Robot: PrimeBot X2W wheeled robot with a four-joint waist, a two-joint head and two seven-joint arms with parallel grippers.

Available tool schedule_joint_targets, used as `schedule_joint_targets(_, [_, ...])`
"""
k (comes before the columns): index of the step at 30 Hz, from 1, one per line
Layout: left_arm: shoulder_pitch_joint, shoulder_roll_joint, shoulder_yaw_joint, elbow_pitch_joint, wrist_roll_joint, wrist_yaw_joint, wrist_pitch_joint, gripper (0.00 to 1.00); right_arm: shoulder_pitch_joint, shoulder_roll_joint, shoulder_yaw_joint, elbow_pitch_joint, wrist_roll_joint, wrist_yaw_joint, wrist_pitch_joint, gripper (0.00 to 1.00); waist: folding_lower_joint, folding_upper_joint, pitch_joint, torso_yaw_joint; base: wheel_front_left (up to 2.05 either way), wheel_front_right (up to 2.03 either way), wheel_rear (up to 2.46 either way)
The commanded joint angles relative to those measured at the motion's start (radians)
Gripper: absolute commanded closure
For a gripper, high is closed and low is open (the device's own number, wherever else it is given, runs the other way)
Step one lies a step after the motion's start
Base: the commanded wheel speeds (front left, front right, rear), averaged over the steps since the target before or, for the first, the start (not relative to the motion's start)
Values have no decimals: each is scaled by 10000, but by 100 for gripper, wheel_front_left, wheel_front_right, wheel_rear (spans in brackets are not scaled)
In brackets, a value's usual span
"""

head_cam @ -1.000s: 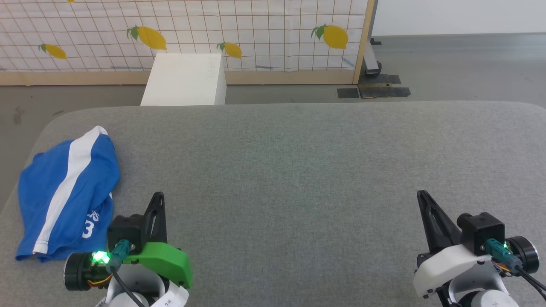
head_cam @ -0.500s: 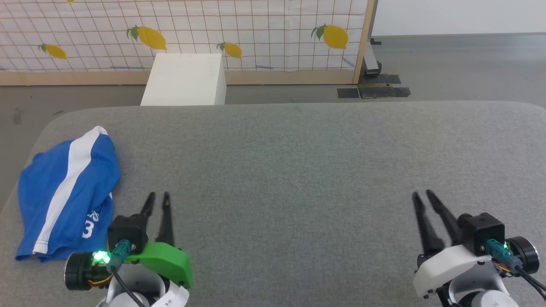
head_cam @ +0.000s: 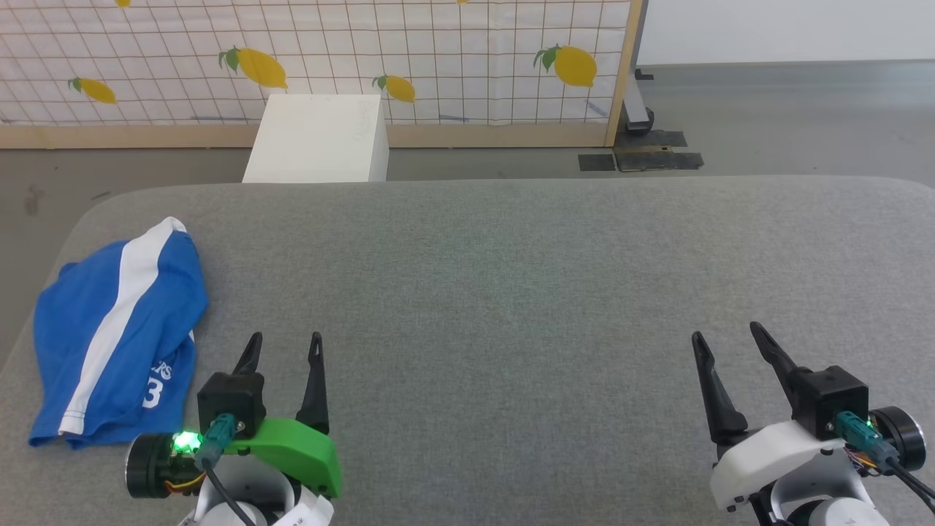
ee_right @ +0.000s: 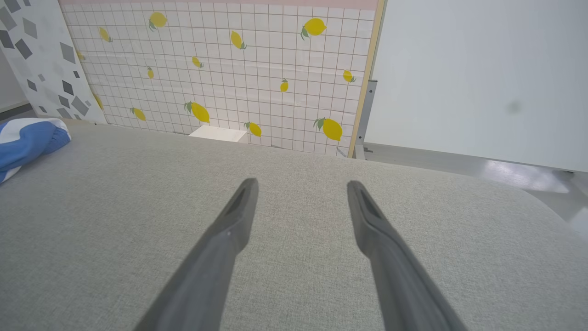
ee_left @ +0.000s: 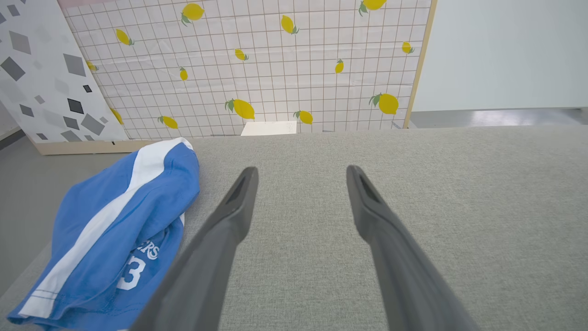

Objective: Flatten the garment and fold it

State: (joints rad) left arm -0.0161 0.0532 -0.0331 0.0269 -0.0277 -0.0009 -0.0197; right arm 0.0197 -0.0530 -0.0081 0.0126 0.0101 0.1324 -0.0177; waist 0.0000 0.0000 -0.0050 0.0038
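The garment (head_cam: 117, 336), bright blue shorts with a white side stripe and a white "3", lies crumpled in a heap at the left end of the grey table (head_cam: 511, 292). In the left wrist view the garment (ee_left: 110, 230) sits just left of my fingers. My left gripper (head_cam: 285, 345) stands open a little right of the heap, touching nothing. At the lower right my right gripper (head_cam: 727, 332) is open too, over bare cloth, far from the shorts. The right wrist view catches an edge of the garment (ee_right: 27, 140) at far left.
A white box (head_cam: 318, 139) stands on the floor behind the table's far edge. Behind it runs a lemon-print grid screen (head_cam: 438, 51) with a wooden frame. The table's rounded left corner lies close to the shorts.
Both grippers have opened from shut to wide apart. The left one has edged slightly right. The shorts lie as before.
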Motion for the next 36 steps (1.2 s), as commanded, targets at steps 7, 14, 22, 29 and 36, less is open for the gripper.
schedule_joint_targets(7, [-240,7,-181,218,-163,169,-234,0,-5,5,-66,81,124,-3,-205,0,0,0,6,247,0,0,0])
schedule_joint_targets(14, [-315,53,-284,326,-276,228,-382,0,-17,6,-89,134,171,-4,-329,0,0,0,12,687,0,0,0])
schedule_joint_targets(22, [-362,100,-375,404,-393,284,-546,0,-37,8,-98,157,202,-5,-460,0,0,0,42,1368,0,0,0])
schedule_joint_targets(29, [-387,129,-422,473,-498,336,-687,0,-69,9,-99,186,238,-6,-568,0,0,0,64,2016,0,0,0])
schedule_joint_targets(36, [-395,168,-472,533,-582,379,-833,0,-80,11,-105,249,281,-7,-689,0,0,0,63,2699,-1,-1,-1])
